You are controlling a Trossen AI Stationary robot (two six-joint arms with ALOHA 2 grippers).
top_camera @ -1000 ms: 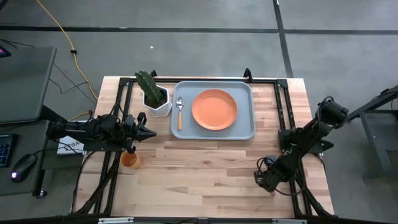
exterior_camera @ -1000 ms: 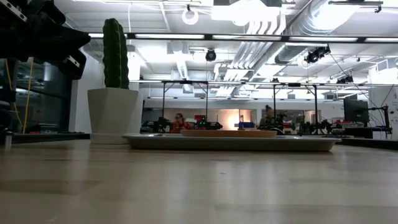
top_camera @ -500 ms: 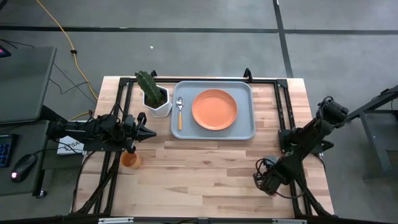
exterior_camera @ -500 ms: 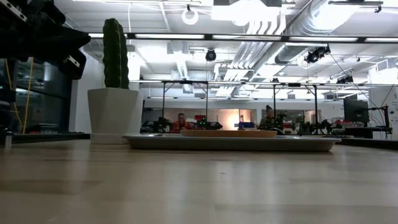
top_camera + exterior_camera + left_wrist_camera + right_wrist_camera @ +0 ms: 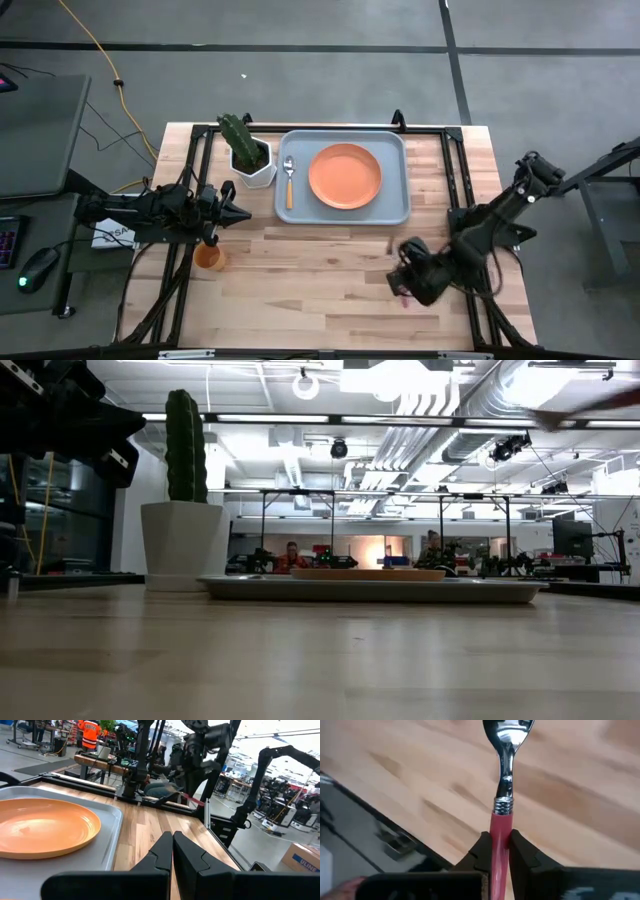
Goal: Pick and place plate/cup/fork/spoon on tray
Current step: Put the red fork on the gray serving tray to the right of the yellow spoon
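The pale blue-grey tray (image 5: 344, 178) lies at the table's far middle. The orange plate (image 5: 345, 176) rests flat in it, and the orange-handled spoon (image 5: 289, 182) lies along its left side. The orange cup (image 5: 208, 258) stands on the table at the near left, just near of my left gripper (image 5: 242, 214), which is shut and empty. My right gripper (image 5: 498, 847) is at the near right of the table (image 5: 405, 283), shut on the pink-handled fork (image 5: 502, 795). The fork also shows in the left wrist view (image 5: 192, 798). My right gripper pinches the fork's pink handle (image 5: 500, 827) between its two fingers, close to the silver collar. The fork runs on along the fingers and past their tips, metal end (image 5: 507, 732) foremost. It is lifted clear above the wooden table top.
A white pot with a green cactus (image 5: 250, 158) stands just left of the tray, beside the spoon. Black frame rails run along the table's left, right and far edges. Bare wood lies between the tray and the table's near edge (image 5: 320, 280). People show in the room beyond the table.
My right gripper has gone up and toward the table's left, from the near right edge in over the wood, carrying the fork clear of the table.
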